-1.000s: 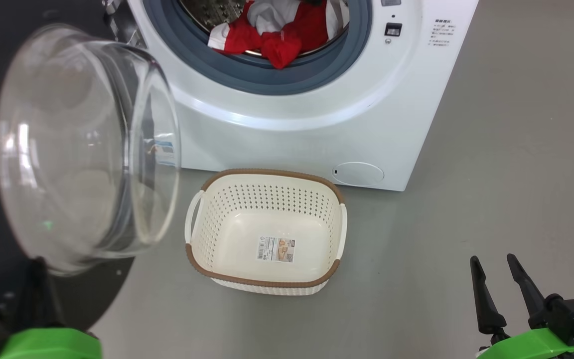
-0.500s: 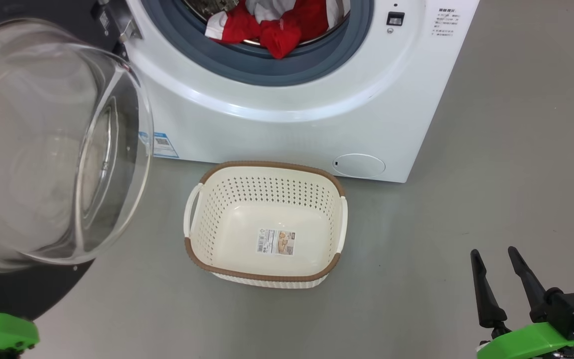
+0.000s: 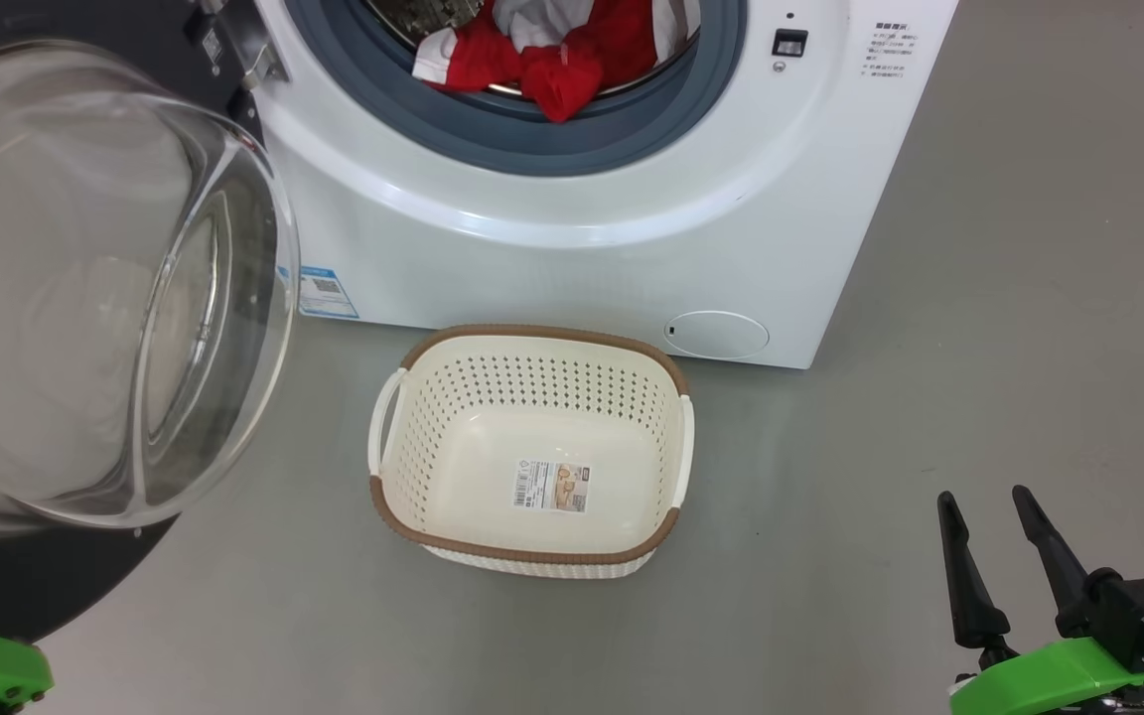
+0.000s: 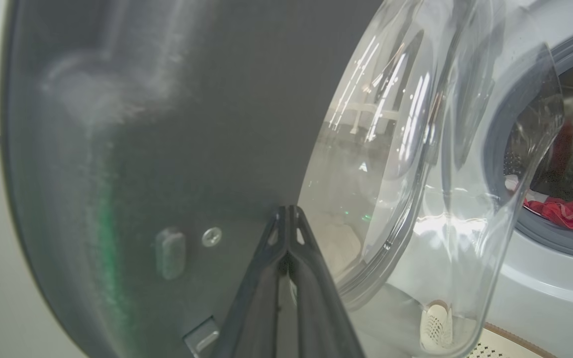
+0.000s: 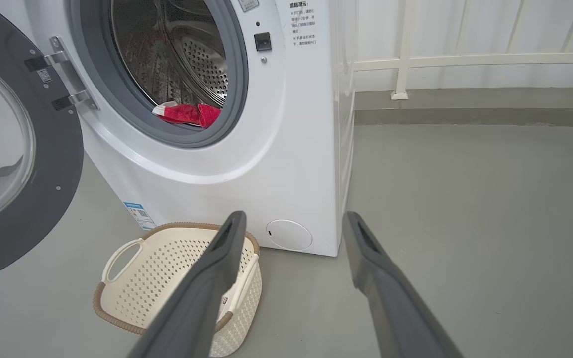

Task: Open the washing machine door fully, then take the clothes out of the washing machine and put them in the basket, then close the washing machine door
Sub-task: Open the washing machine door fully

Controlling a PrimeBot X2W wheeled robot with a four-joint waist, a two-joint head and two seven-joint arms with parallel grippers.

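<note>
Hanging wide off its hinge [image 5: 70, 99] at the left of the washing machine [image 3: 582, 248], the washing machine door [image 3: 105, 288] looked open enough, but prob not latched there: a nudge from the left gripper [image 4: 288, 213] as it pulled away could send it drifting back across the opening. That gripper was pinched shut w/ nothing btwn its fingers [image 4: 261, 278], tips aimed at the door's black inner rim; touching or just off, couldn't tell. The right gripper [image 3: 984, 495] stood spread wide & empty, low at the right, well apart from the machine. The clothes [image 3: 552, 60] lay in the drum [image 5: 192, 54], one red fold draped over the grey gasket [image 3: 572, 149] at its lower lip. The basket [image 3: 542, 333] sat empty on the floor [image 3: 929, 397] just in front of the machine, below the opening.

Risks, my read: soft bundle, so a pinch might lift one piece & leave the rest trailing; fabric could snag on the gasket lip; a loose end could land on the floor beside the basket. Basket looked light, so a forearm or dragged garment could shove it.
</note>
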